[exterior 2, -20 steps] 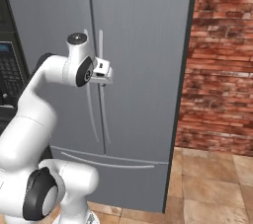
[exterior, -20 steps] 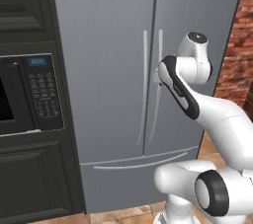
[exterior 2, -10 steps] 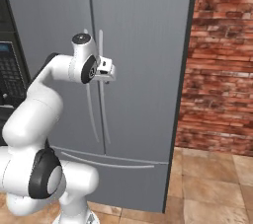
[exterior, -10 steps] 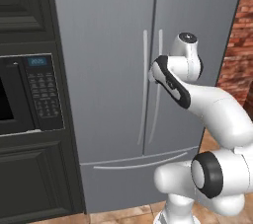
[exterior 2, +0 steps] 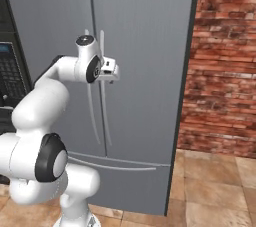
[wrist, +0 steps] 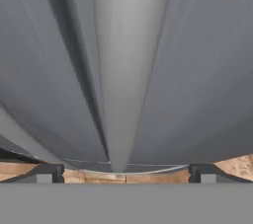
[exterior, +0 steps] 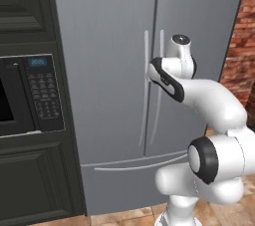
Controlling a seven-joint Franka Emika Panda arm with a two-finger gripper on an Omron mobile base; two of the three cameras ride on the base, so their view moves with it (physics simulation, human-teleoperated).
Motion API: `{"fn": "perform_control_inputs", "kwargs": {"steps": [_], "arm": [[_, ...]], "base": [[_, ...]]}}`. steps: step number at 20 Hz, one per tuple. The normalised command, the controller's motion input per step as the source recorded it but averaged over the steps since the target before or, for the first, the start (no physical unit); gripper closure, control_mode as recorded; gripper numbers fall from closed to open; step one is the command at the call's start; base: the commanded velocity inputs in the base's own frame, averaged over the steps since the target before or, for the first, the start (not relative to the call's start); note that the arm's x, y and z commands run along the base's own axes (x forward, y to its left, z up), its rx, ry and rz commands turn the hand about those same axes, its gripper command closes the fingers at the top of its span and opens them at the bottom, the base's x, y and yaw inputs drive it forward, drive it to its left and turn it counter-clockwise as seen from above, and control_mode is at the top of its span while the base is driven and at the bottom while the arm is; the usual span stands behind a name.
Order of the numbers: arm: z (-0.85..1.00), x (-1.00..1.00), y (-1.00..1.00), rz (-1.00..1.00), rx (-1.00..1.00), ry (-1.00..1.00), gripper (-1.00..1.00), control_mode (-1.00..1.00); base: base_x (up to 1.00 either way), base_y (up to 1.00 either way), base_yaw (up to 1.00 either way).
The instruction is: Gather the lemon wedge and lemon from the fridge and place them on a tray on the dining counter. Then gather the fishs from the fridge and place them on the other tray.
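The fridge (exterior: pixel 109 70) stands closed. The gripper (exterior 2: pixel 112 73), jaws spread wide and holding nothing, sits up against its door handles (exterior: pixel 147 85), left of the brick wall (exterior 2: pixel 220 61).

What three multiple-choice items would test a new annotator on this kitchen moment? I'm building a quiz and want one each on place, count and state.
1. What stands left of the fridge?
A. a brick wall
B. a dark cabinet with a microwave
C. a sink

2. How many long upright handles do the upper doors carry?
A. one
B. two
C. four

3. How are the fridge doors?
A. both shut
B. one ajar
C. both open

1 B: the microwave sits in the dark cabinet there.
2 B: a pair flanks the centre seam.
3 A: no gap shows, with the gripper open at the handles.
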Motion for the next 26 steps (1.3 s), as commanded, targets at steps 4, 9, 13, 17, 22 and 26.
{"fn": "perform_control_inputs", "kwargs": {"steps": [4, 9, 13, 17, 22, 26], "arm": [[-0.23, 0.35, 0.00, 0.00, -0.02, -0.01, -1.00, -1.00], [-0.26, 0.38, 0.00, 0.00, -0.01, -0.05, -1.00, -1.00], [-0.27, 0.35, 0.00, 0.00, 0.00, -0.10, -1.00, -1.00], [-0.36, 0.33, 0.00, 0.00, 0.00, -0.15, -1.00, -1.00], [-0.28, 0.49, 0.00, 0.01, 0.00, -0.10, -1.00, -1.00], [-0.20, 0.63, 0.00, 0.04, 0.00, -0.05, 1.00, -1.00]], "base": [[0.00, 0.00, 0.00], [0.00, 0.00, 0.00], [0.00, 0.00, 0.00], [0.00, 0.00, 0.00], [0.00, 0.00, 0.00], [0.00, 0.00, 0.00]]}}
